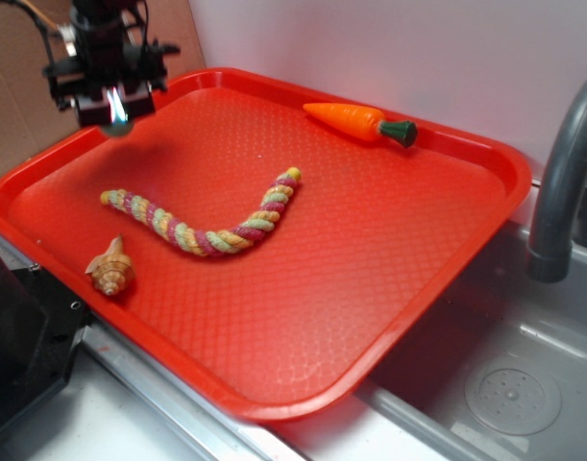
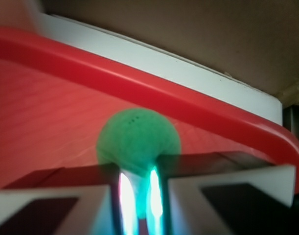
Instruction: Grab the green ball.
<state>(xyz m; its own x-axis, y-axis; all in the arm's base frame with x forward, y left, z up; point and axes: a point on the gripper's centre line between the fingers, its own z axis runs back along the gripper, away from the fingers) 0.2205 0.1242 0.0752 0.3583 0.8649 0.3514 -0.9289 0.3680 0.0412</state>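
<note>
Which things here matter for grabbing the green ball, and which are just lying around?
Part of the job:
- green ball, held between the fingers and lifted off the tray
- gripper, shut on the ball

Just lying about:
- toy carrot, at the tray's far edge
- braided rope, mid-tray
- seashell, near the rope's left end
- red tray
- faucet and sink, right

A red tray point(image 1: 447, 288) carries a carrot point(image 1: 355, 120) near its far edge, a rope point(image 1: 207, 226) across its middle, and a shell point(image 1: 110, 269) near its left edge.
</note>
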